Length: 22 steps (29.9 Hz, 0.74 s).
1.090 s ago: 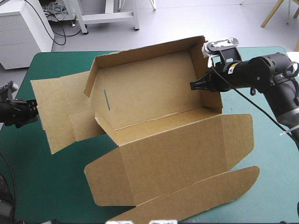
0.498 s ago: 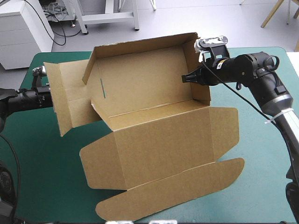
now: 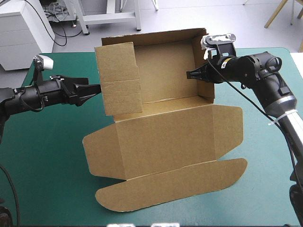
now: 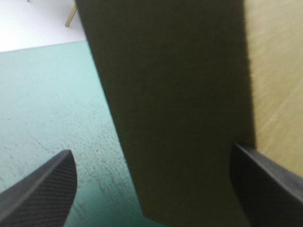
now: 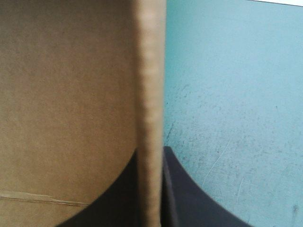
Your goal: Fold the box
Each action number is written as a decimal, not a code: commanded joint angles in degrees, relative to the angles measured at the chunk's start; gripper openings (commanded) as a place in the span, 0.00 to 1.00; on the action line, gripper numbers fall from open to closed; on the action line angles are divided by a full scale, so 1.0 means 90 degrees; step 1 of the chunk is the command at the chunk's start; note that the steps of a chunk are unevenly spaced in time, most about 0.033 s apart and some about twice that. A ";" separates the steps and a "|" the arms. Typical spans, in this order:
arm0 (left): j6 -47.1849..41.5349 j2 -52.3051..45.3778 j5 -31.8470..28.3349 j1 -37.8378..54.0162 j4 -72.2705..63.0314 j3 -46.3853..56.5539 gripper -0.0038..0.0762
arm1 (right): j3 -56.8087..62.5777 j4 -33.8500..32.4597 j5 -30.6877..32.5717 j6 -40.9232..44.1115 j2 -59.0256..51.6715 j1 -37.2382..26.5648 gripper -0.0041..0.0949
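The brown box [image 3: 165,137] stands half raised in the middle of the table, its back wall up and its lid lying flat toward the front edge. The left side wall [image 3: 120,78] stands upright. My left gripper [image 3: 96,88] is at that wall's outer edge; in the left wrist view the gripper [image 4: 150,149] is open with the board [image 4: 175,94] between its spread fingers. My right gripper [image 3: 191,74] pinches the right side wall; seen from the right wrist, the gripper [image 5: 150,151] is shut on the wall's edge [image 5: 150,71].
The lid's rounded tuck flap [image 3: 175,189] reaches close to the table's front edge. Bare teal-green cover [image 3: 42,156] lies left of the box, and more teal-green cover [image 3: 270,179] to its right.
The left side wall has swung up from lying flat to upright. My left gripper has moved right, up to the box. The right gripper kept its hold.
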 commanded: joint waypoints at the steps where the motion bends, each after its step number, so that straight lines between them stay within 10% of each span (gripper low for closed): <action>1: -0.0027 -0.0335 0.0569 -0.0041 -0.0732 -0.0162 0.82 | -0.0192 0.0230 -0.0462 0.0101 -0.0259 -0.0030 0.02; 15: -0.0219 -0.0336 0.0468 -0.0848 -0.1251 -0.0162 0.82 | -0.0126 0.0335 -0.0330 0.0111 -0.0259 -0.0005 0.02; 22: -0.1456 -0.0336 -0.0945 -0.1649 0.0098 -0.0250 0.82 | 0.0063 -0.0294 -0.0380 0.0621 -0.0259 0.0498 0.02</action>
